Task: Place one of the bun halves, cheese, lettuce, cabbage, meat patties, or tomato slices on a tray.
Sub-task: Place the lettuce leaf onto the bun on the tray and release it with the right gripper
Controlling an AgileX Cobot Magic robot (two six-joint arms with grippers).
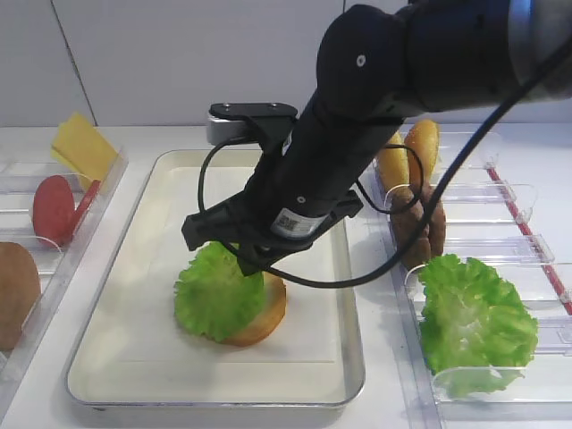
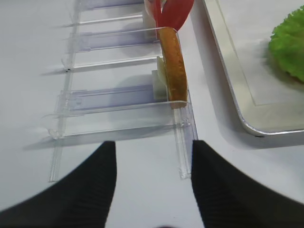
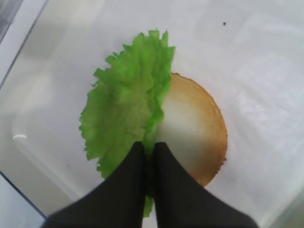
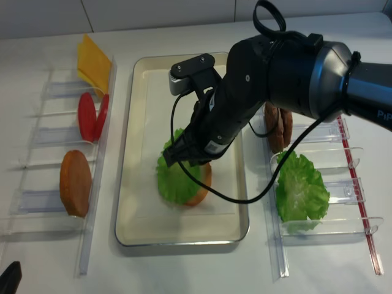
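A frilly green lettuce [image 3: 126, 102] leaf lies over the left part of a toasted bun half [image 3: 194, 128] on the cream tray [image 1: 134, 375]. My right gripper [image 3: 149, 147] is shut on the leaf's near edge, and green shows between its black fingers. From above, the lettuce [image 1: 214, 290] and bun half [image 1: 268, 317] sit near the tray's front middle, with the right gripper [image 1: 246, 259] just over them. My left gripper [image 2: 153, 145] stands open over bare table, left of the tray, holding nothing.
The left bins hold yellow cheese [image 1: 80, 147], tomato slices [image 1: 54, 210] and a bun half [image 1: 16, 295]. The right bins hold bun halves [image 1: 411, 152], meat patties [image 1: 420, 228] and a thick stack of green leaves [image 1: 474, 317]. A clear bin wall [image 2: 183, 137] stands just ahead of the left gripper.
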